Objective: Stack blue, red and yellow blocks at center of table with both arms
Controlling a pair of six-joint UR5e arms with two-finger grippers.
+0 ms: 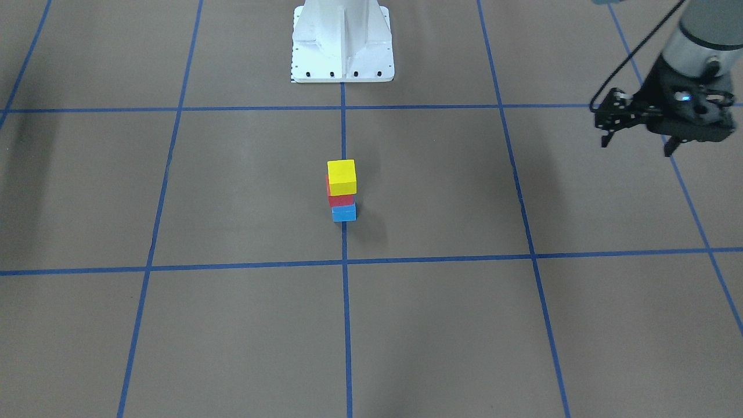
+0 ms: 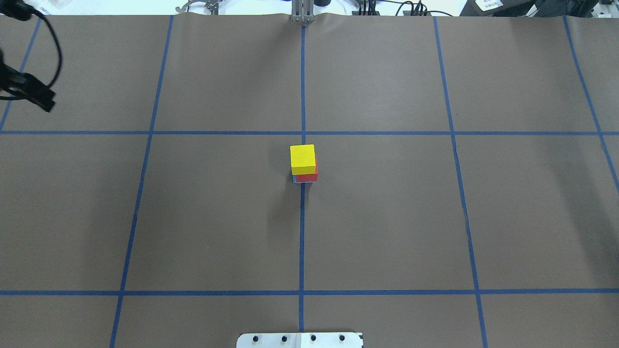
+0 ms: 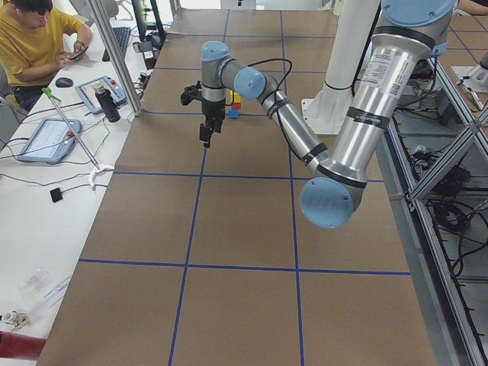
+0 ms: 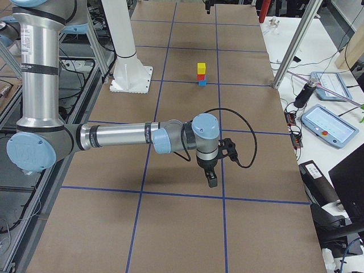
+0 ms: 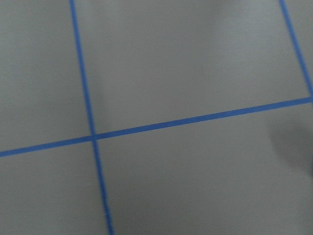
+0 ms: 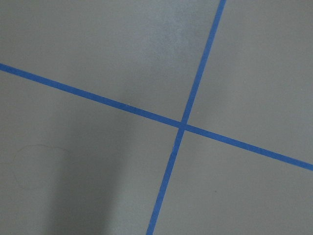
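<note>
A stack stands at the table's centre, on the middle tape line: the yellow block [image 1: 341, 176] on the red block [image 1: 340, 200] on the blue block [image 1: 344, 213]. From overhead the yellow block [image 2: 302, 158] hides most of the red block [image 2: 307, 178]. My left gripper [image 1: 637, 147] hangs open and empty above the table, far off to the stack's side; it also shows at the overhead view's left edge [image 2: 34, 94]. My right gripper [image 4: 211, 177] shows only in the exterior right view, low over the table far from the stack; I cannot tell whether it is open or shut.
The robot's white base [image 1: 342, 46] stands behind the stack. Blue tape lines [image 2: 302, 232] grid the brown table. A side bench with tablets [image 3: 49, 137] and a seated person [image 3: 30, 46] lies beyond the table's far edge.
</note>
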